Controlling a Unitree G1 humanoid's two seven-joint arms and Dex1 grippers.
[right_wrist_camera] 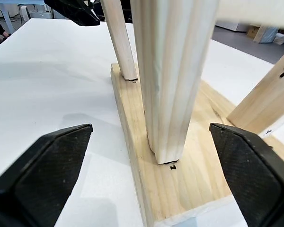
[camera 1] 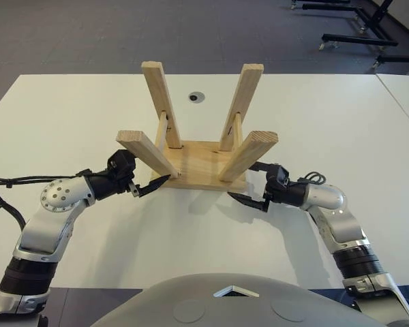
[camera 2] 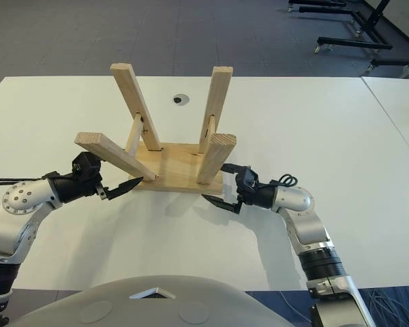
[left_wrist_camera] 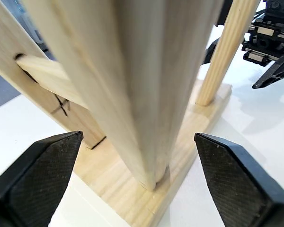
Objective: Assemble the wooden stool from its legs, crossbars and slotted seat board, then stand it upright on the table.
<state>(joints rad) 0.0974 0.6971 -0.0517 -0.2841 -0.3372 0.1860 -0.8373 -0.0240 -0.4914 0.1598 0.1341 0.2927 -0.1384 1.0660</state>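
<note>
I'm looking over a wide white rectangular desk (camera 1: pixel 68 122) with a small round grey cable port (camera 1: pixel 196 97) near its far edge. A second white desk (camera 1: pixel 405 88) sits just beside it on the right. Beyond is a dark grey floor (camera 1: pixel 123 34), possibly carpet, with black wheeled metal frames (camera 1: pixel 358 39) at the far right.

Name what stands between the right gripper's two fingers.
In the right wrist view, one stool leg, set in the seat board, stands between the fingers of the open right gripper, with a gap on each side.
</note>
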